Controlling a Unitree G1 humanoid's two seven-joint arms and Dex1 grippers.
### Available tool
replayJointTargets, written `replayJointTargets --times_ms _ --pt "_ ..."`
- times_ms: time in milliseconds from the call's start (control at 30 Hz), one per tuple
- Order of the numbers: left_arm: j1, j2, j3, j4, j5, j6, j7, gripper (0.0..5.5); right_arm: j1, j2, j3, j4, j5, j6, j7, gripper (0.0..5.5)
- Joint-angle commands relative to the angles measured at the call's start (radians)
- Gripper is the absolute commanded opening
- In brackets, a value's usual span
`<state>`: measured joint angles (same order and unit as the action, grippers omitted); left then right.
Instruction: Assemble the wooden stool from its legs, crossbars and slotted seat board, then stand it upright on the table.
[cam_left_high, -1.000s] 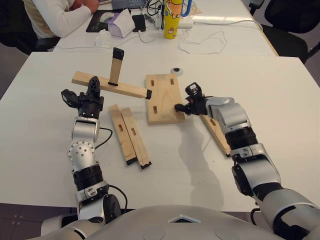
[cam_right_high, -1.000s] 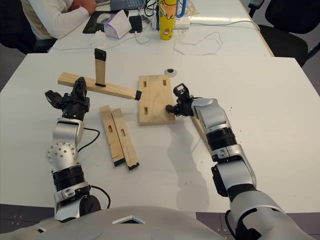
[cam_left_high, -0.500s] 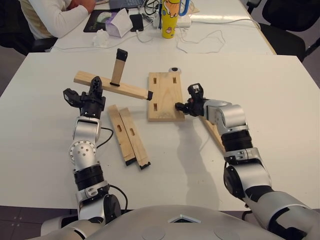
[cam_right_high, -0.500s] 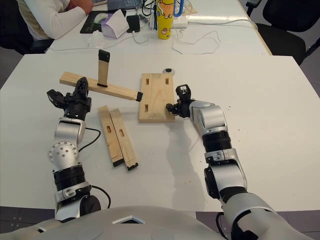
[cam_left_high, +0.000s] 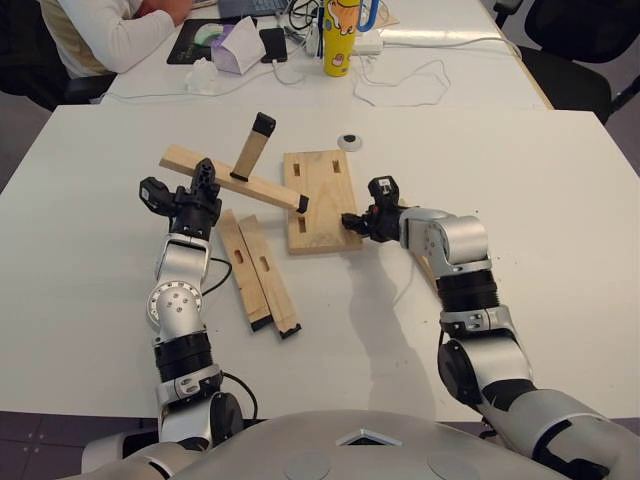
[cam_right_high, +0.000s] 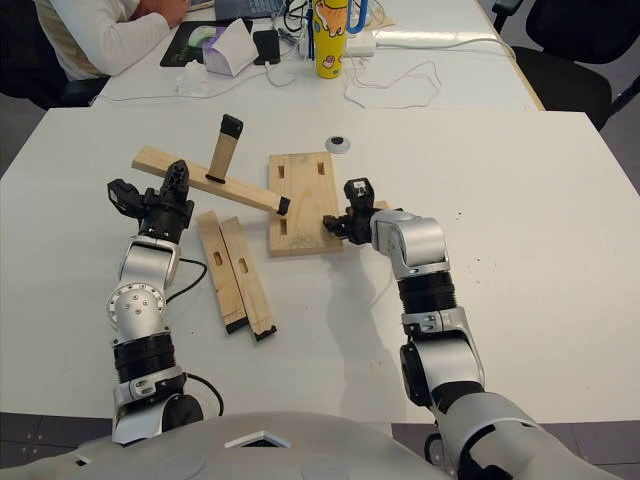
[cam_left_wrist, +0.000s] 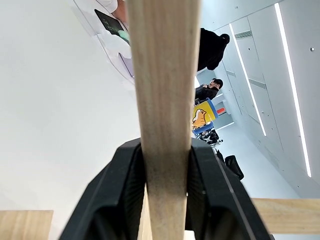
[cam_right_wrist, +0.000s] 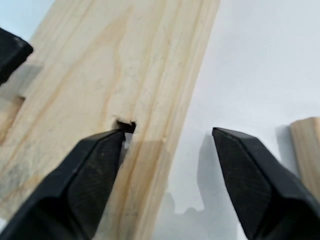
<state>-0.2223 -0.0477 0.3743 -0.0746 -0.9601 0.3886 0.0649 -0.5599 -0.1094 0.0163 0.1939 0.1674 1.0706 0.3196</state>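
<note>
Pale wood on a white table (cam_left_high: 540, 170). The slotted seat board (cam_left_high: 325, 195) lies flat near the middle, between your two arms.

Left arm: your left gripper (cam_left_high: 200, 180) is closed on a long bar (cam_left_high: 255, 187), its two pads pressed against opposite faces of the wood, as the left wrist view shows. The bar is tilted. Its black-capped end lies over the left edge of the seat board, and you cannot tell whether it touches the board. A short black-capped leg (cam_left_high: 252, 148) stands up from the bar's middle, leaning towards the right.

Right arm: your right gripper (cam_left_high: 352, 222) sits at the right edge of the seat board with its fingers spread wide and holding nothing. One fingertip (cam_right_wrist: 107, 145) rests on the board beside a small notch. The other is over bare table past the edge.

Loose parts: two slotted pieces (cam_left_high: 262, 270) lie flat side by side, just to the right of your left forearm. Another wooden piece (cam_right_wrist: 307, 155) lies near the right gripper.

Background: a small round disc (cam_left_high: 350, 141) sits on the table just beyond the board.
</note>
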Motion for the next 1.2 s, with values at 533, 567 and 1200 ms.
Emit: replayJointTargets --times_ms 533,567,1200 --pt "0.039 -0.016 0.004 -0.153 -0.015 0.048 0.12 1.05 -0.028 -0.123 0.065 -0.154 -0.074 -0.139 -0.026 3.3" --pt "0.056 -0.017 -0.004 -0.178 -0.015 0.06 0.132 1.05 -0.015 -0.151 0.098 -0.154 -0.105 -0.18 -0.021 3.3" --pt "0.16 -0.006 -0.074 -0.186 0.131 0.037 0.113 1.05 0.175 -0.154 0.205 -0.246 -0.197 -0.272 -0.032 3.3"
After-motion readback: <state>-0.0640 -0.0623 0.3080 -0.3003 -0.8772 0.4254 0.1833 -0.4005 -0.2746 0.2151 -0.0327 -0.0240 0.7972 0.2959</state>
